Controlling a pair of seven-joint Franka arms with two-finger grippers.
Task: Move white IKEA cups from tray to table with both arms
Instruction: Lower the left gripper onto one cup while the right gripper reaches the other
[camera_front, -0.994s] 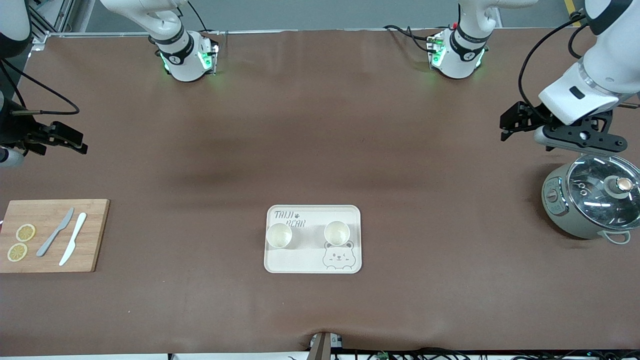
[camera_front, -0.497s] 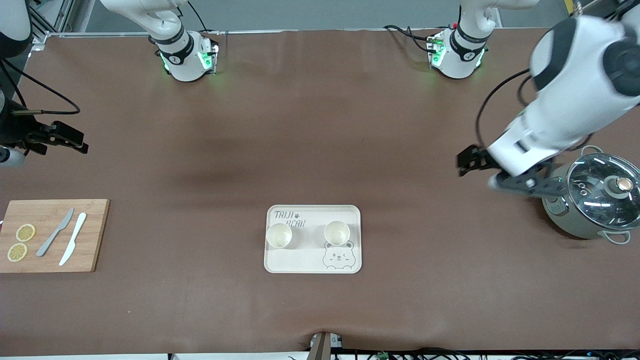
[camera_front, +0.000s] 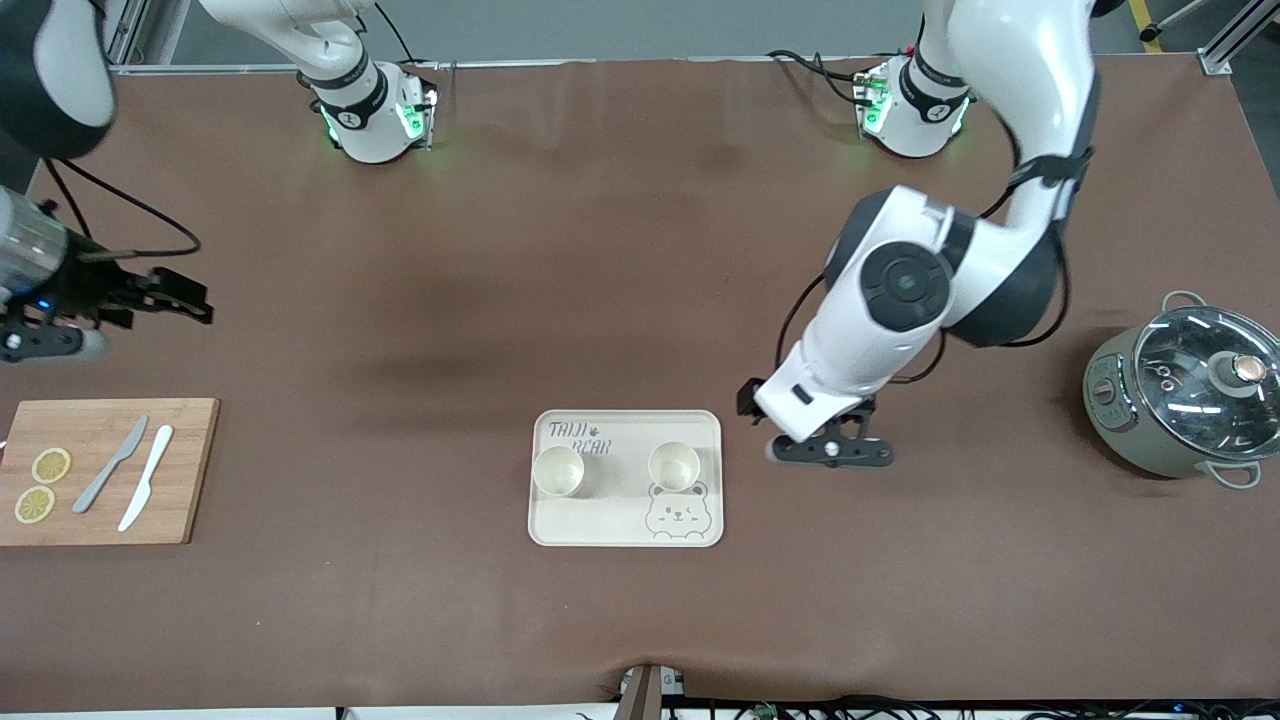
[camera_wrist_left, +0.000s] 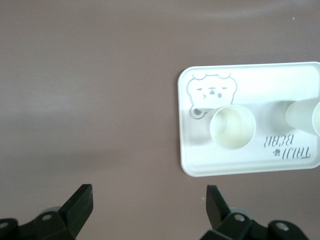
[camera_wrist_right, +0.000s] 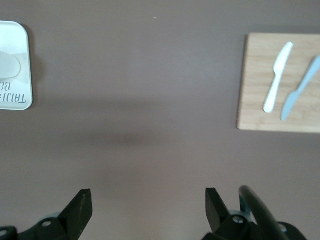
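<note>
Two white IKEA cups (camera_front: 558, 470) (camera_front: 674, 465) stand upright on the cream bear tray (camera_front: 625, 528). My left gripper (camera_front: 748, 402) is open and empty over the bare table, beside the tray edge toward the left arm's end. The left wrist view shows its own open gripper (camera_wrist_left: 148, 195), the nearer cup (camera_wrist_left: 232, 126), the other cup (camera_wrist_left: 302, 116) and the tray (camera_wrist_left: 240, 167). My right gripper (camera_front: 192, 300) is open and empty over the table above the wooden board. The right wrist view shows its own open gripper (camera_wrist_right: 147, 197) and a corner of the tray (camera_wrist_right: 15, 97).
A wooden cutting board (camera_front: 100, 520) with two knives (camera_front: 135, 476) and lemon slices (camera_front: 42, 484) lies at the right arm's end; it also shows in the right wrist view (camera_wrist_right: 257, 80). A grey-green pot with a glass lid (camera_front: 1185, 400) stands at the left arm's end.
My left arm has swung from above the pot across the table to the tray's edge. My right gripper has shifted a little toward the table's middle. The cups have not moved.
</note>
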